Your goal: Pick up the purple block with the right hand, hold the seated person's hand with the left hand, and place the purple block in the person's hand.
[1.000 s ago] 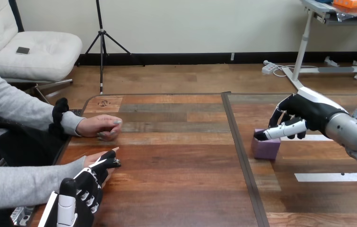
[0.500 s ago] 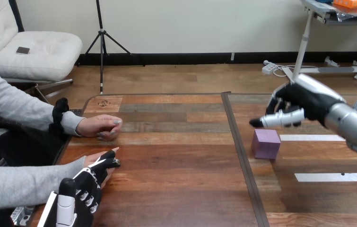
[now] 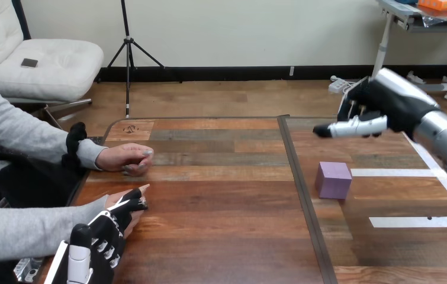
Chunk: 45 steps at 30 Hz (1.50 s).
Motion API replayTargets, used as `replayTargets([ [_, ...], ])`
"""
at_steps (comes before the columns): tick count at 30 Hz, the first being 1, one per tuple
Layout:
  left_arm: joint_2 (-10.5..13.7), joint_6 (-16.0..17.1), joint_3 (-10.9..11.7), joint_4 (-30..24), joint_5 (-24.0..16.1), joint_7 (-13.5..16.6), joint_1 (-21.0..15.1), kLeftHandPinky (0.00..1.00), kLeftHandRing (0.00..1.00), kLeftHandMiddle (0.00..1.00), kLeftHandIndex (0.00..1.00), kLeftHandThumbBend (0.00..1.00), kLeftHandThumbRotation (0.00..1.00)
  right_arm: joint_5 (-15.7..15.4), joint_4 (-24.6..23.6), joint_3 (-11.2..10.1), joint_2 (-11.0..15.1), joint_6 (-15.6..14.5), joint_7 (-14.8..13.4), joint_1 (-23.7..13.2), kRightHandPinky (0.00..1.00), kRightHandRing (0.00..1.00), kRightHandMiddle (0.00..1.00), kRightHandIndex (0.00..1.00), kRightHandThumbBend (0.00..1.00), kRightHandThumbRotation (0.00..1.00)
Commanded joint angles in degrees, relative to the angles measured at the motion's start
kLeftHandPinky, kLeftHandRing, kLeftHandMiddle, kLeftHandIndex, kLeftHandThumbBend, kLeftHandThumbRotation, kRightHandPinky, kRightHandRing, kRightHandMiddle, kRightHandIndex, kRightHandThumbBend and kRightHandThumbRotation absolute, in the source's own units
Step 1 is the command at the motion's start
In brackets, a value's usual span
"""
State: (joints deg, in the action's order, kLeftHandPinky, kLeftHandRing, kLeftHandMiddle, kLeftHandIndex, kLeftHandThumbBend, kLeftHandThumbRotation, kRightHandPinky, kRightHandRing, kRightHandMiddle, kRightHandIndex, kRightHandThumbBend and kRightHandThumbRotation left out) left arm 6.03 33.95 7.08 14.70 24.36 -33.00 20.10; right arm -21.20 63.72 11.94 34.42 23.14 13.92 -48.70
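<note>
- Over the last second the right hand (image 3: 386,105) has lifted away from the purple block (image 3: 333,180). It was down at the block's top before, and now it hangs well above and beyond it, toward the far right corner of the surface (image 3: 221,195). The block itself has not shifted.
- The purple block sits flat on the right half of the surface, just right of the dark seam and well apart from both hands. It has not been picked up.
- The right hand holds nothing. Its fingers are curled in and one digit sticks straight out to the left. Its white back faces up, and the silver forearm slopes in from the right edge.
- At the near left corner the left hand (image 3: 97,244) lies against the person's hand (image 3: 113,199), touching it. I cannot tell whether it actually clasps it.
- The person's other hand (image 3: 127,158) rests as a loose fist farther along the left edge.
- As I judge it, at most the left-hand contact is in place. The grasp of the block, the carry across the surface and the placing all remain.
</note>
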Motion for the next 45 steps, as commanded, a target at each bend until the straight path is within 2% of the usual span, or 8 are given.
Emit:
replayTargets([
  [1, -0.5, 0.5, 0.4, -0.3, 0.0, -0.1, -3.1, 1.0, 0.99, 0.9, 0.69, 0.81, 1.0, 1.6, -2.2, -1.9, 1.2, 0.7, 0.5, -4.5, 0.24, 0.29, 0.34, 0.34, 1.0, 0.51],
  [6, -0.8, 1.0, 0.5, -0.5, -1.2, 1.0, -3.0, 1.0, 0.97, 0.89, 0.69, 0.82, 1.0, 1.7, -1.7, -2.2, 1.0, 0.6, 0.7, -5.0, 0.32, 0.36, 0.4, 0.4, 1.0, 0.49],
  [12, -0.8, 0.8, 0.3, -0.8, -1.5, 1.3, -2.9, 1.0, 0.96, 0.88, 0.68, 0.82, 1.0, 1.1, -0.9, -1.7, 0.6, -1.3, 1.8, -5.8, 0.4, 0.44, 0.48, 0.51, 1.0, 0.45],
  [26, -1.1, 1.1, 0.2, -0.2, 0.1, 0.1, -3.2, 1.0, 0.97, 0.88, 0.68, 0.81, 1.0, -4.9, 3.7, 2.9, -0.3, -5.6, 5.0, -8.0, 0.65, 0.7, 0.73, 0.75, 1.0, 0.41],
  [31, -1.0, 0.6, 0.2, -0.2, 0.9, -0.8, -3.2, 1.0, 0.97, 0.89, 0.68, 0.81, 1.0, -7.2, 5.6, 4.8, -1.3, -7.8, 5.2, -8.5, 0.67, 0.75, 0.81, 0.82, 1.0, 0.4],
  [36, -1.1, 0.5, 0.4, -0.1, 1.6, -1.7, -3.2, 1.0, 0.99, 0.9, 0.68, 0.8, 1.0, -8.0, 7.0, 5.7, -2.5, -10.6, 5.8, -8.9, 0.58, 0.71, 0.81, 0.88, 1.0, 0.39],
  [40, -1.2, 0.5, 0.6, 0.0, 1.4, -1.7, -3.2, 1.0, 0.99, 0.9, 0.68, 0.8, 1.0, -8.0, 8.0, 6.0, -3.4, -10.9, 5.4, -8.4, 0.52, 0.68, 0.79, 0.91, 1.0, 0.38],
  [45, -1.2, 0.5, 0.6, -0.6, 1.0, -1.4, -2.7, 1.0, 0.99, 0.9, 0.68, 0.81, 1.0, -7.9, 8.9, 6.2, -4.3, -12.0, 5.1, -8.0, 0.56, 0.76, 0.88, 0.95, 1.0, 0.36],
])
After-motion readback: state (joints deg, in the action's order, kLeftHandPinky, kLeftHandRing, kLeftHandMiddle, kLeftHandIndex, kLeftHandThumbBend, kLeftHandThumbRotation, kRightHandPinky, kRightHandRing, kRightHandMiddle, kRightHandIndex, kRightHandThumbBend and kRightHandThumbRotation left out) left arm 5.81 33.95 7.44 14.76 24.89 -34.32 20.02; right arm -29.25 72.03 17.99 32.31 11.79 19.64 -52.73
